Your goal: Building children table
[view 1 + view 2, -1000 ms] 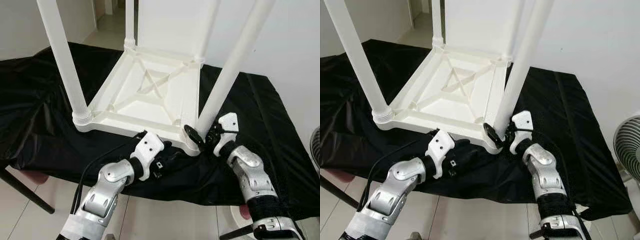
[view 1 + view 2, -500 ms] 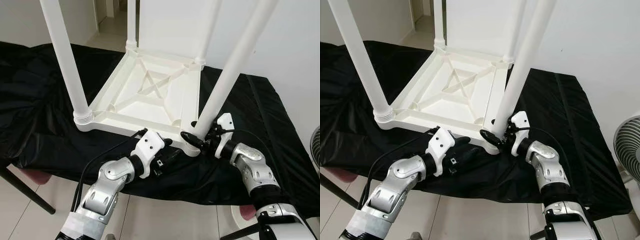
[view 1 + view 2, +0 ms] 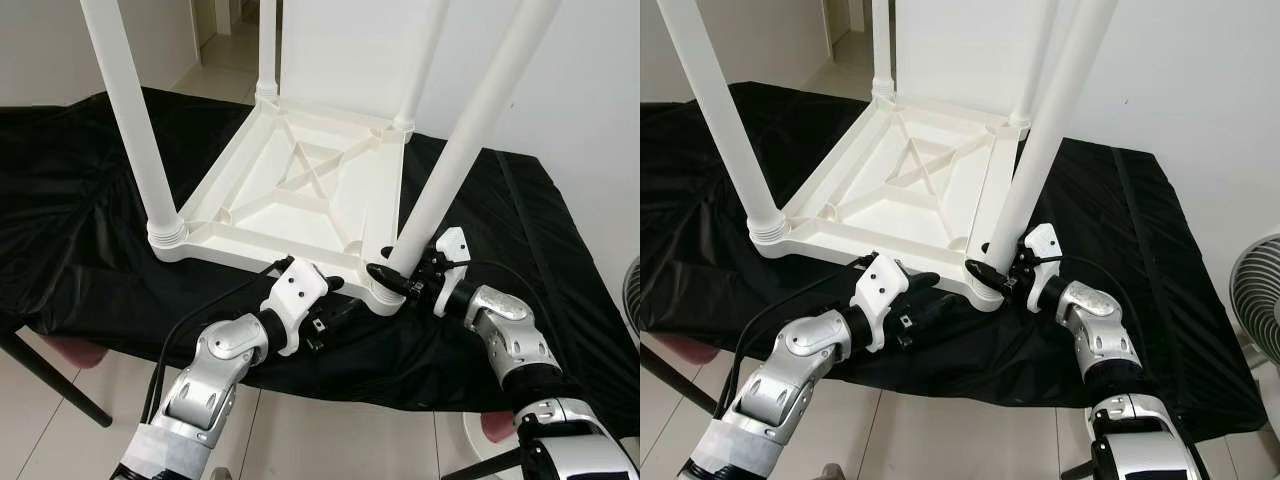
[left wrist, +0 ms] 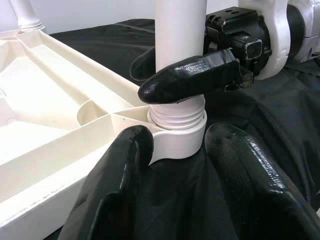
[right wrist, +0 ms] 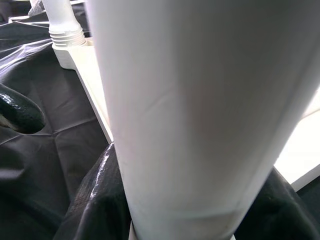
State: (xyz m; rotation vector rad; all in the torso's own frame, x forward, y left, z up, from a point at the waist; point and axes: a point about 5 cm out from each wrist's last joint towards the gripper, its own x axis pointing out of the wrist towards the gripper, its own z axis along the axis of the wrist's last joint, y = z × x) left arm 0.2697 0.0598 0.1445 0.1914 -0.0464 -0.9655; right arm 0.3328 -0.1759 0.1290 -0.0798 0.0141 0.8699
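four-legged white table (image 3: 300, 180), upside down

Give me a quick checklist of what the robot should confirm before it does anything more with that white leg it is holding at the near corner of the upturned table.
1. Right claw shut around the white plastic leg just above its threaded end: ok.
2. Leg's threaded end seated in the corner socket of the upturned white plastic table top: ok, though some threads are exposed.
3. Leg fully screwed tight: cannot tell.
4. Left claw open, fingers short of and pointing toward the corner socket, ready to steady it: ok.
5. Table top lying flat on the black cloth: ok.
6. Other three legs standing in their sockets: ok.
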